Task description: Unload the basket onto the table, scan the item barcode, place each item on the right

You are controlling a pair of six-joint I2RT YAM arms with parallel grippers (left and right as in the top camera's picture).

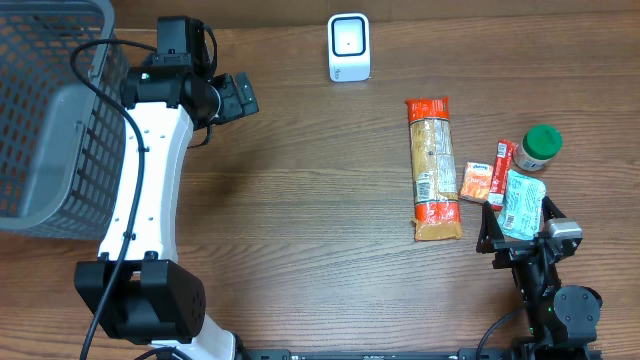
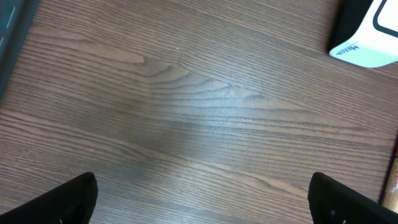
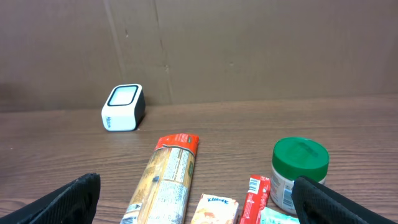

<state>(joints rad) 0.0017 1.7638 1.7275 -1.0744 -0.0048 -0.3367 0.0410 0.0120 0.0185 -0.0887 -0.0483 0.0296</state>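
Note:
A white barcode scanner (image 1: 349, 47) stands at the back of the table, also in the left wrist view (image 2: 373, 37) and the right wrist view (image 3: 123, 107). On the right lie a long pasta packet (image 1: 434, 170) (image 3: 168, 180), a Kleenex pack (image 1: 475, 182) (image 3: 214, 210), a red stick pack (image 1: 502, 160) (image 3: 255, 199), a green-lidded jar (image 1: 540, 147) (image 3: 300, 168) and a teal packet (image 1: 522, 203). My left gripper (image 1: 238, 97) (image 2: 202, 185) hangs open over bare wood left of the scanner. My right gripper (image 1: 520, 226) (image 3: 194, 183) is open and empty at the near end of the items.
A grey wire basket (image 1: 40, 120) fills the far left corner beside the left arm. A brown cardboard wall (image 3: 249, 43) backs the table behind the scanner. Bare wood lies between the scanner and the pasta packet.

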